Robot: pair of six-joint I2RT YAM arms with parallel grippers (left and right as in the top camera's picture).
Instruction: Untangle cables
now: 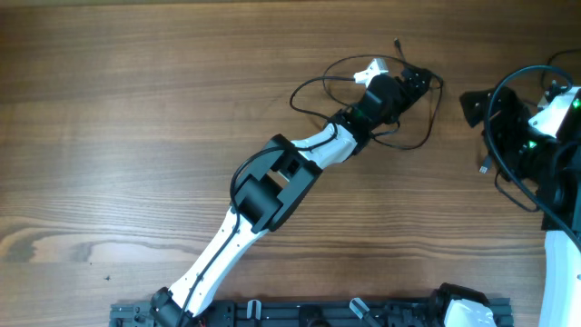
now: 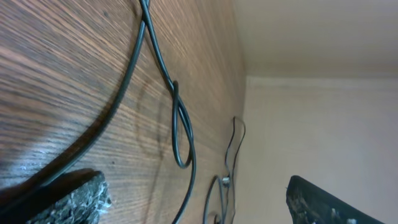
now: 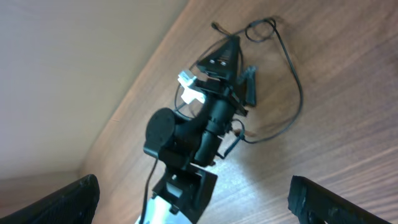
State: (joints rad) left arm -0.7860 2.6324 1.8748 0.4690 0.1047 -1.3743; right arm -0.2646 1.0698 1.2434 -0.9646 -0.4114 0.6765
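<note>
A thin dark cable [image 1: 295, 94] lies in loose loops on the wooden table [image 1: 136, 109], around and under my left gripper [image 1: 419, 82]. One small plug end [image 1: 397, 42] points toward the far edge. In the left wrist view the cable [image 2: 180, 134] twists into a small loop and runs on between my open fingers [image 2: 71, 193]. My left gripper [image 2: 196, 202] hovers low over it, holding nothing. My right gripper [image 3: 193, 194] is open and empty, off to the right, looking at the left gripper and a cable loop [image 3: 261, 28].
The left arm [image 1: 272, 182] stretches diagonally from the near edge across the middle of the table. The right arm [image 1: 554, 154], with its own thicker black wires, fills the right edge. The table's far edge [image 2: 239, 56] runs close behind the cable.
</note>
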